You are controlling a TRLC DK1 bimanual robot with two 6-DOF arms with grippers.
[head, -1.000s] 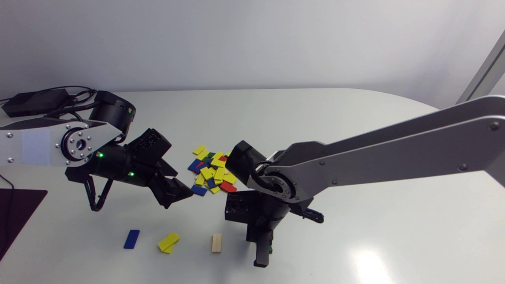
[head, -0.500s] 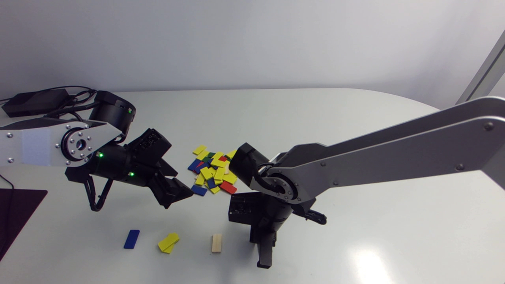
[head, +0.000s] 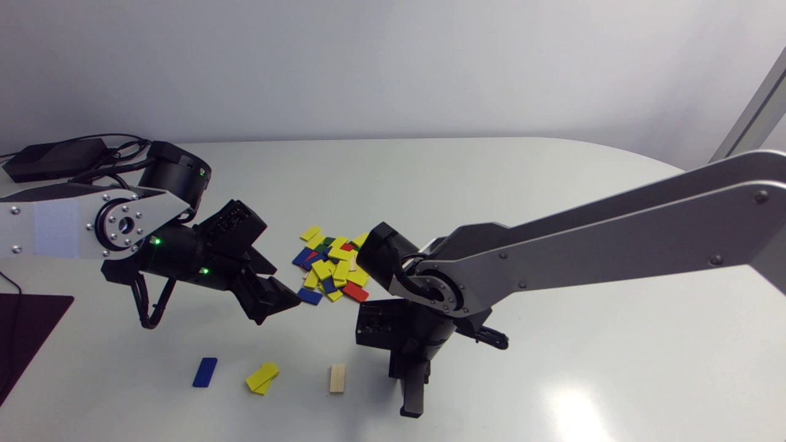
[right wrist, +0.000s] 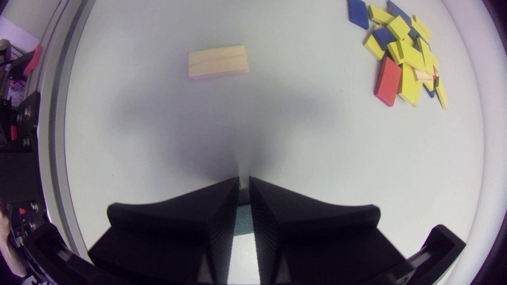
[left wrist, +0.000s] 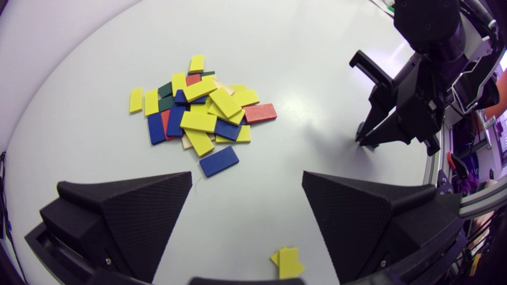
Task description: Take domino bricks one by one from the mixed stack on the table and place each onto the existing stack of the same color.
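My right claw (head: 412, 404) grasps a green domino brick (right wrist: 243, 220), three o'clock of the wooden brick (head: 337, 377); my left claw (head: 277, 305), released, hangs eight o'clock of the mixed pile (head: 331, 270).

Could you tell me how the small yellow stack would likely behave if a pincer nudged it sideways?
The yellow stack is two flat bricks, askew, so the top one would probably slide off rather than tip. On the glossy table both may skate or spin; they look stiff.

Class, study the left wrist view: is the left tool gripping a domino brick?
No, the left tool stands wide open, with the small yellow stack on the table between its fingers and the nearest blue brick lying ahead of it.
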